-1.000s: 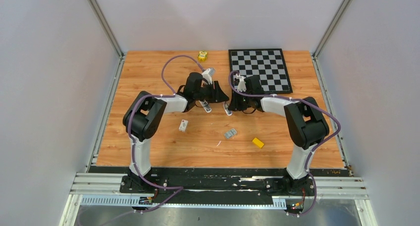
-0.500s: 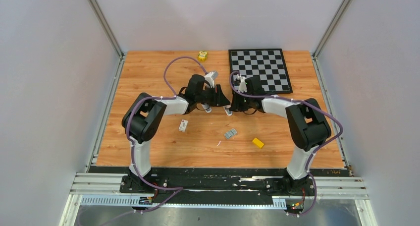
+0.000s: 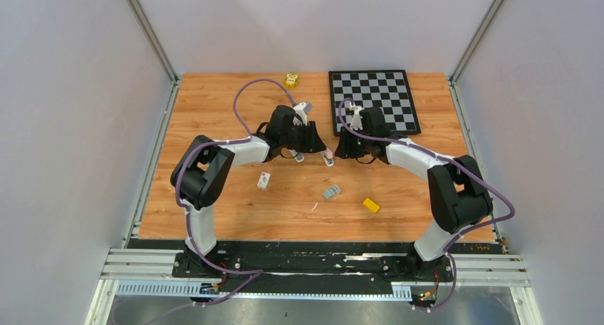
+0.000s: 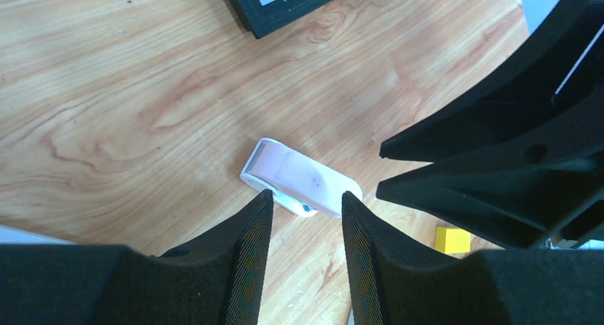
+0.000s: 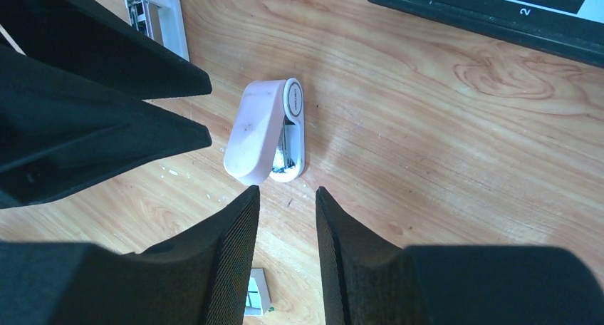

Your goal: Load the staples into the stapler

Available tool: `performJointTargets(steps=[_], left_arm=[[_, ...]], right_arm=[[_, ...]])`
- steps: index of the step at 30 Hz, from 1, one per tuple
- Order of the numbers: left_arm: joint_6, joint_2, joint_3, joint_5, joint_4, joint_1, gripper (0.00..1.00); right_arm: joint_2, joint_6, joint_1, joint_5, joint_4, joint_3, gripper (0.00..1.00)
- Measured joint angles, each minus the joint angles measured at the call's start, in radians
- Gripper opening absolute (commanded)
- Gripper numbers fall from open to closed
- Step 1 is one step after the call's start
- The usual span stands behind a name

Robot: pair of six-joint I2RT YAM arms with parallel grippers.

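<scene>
staples (image 3: 331,192): lying loose nearer the bases than both grippers, closer to the right arm; yellow block (image 3: 370,205) sitting near them.
stapler (image 5: 260,136): lying just beyond both sets of fingertips, long axis running roughly towards the right gripper (image 5: 286,193).
left gripper (image 4: 305,204): hovering parted, gripping nothing.
right gripper: hovering parted, empty.
chessboard (image 3: 374,100): lying beyond, blocking nothing.

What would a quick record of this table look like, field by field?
Stapler: pink, lying on the table between both hands
Staples: grey block, loose, apart from the stapler
Left hand: open, close by the stapler
Right hand: open, empty, pointing at the stapler
Loading: not yet done
</scene>
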State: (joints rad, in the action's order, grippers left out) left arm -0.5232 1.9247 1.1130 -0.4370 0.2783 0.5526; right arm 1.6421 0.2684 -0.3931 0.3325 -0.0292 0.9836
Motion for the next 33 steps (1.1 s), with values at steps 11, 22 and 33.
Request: performJointTargets(steps=[11,22,33], left_arm=[[0.021,0.003,0.043,0.042,-0.082,0.000,0.42],[0.065,0.048,0.092,0.061,-0.138,0.007,0.41],[0.105,0.061,0.103,0.087,-0.168,0.027,0.39]], right_arm=[[0.026,0.028,0.000,0.015,0.006,0.029,0.39],[0.109,0.026,-0.006,0.050,-0.013,0.106,0.38],[0.139,0.024,-0.013,0.060,-0.051,0.117,0.34]])
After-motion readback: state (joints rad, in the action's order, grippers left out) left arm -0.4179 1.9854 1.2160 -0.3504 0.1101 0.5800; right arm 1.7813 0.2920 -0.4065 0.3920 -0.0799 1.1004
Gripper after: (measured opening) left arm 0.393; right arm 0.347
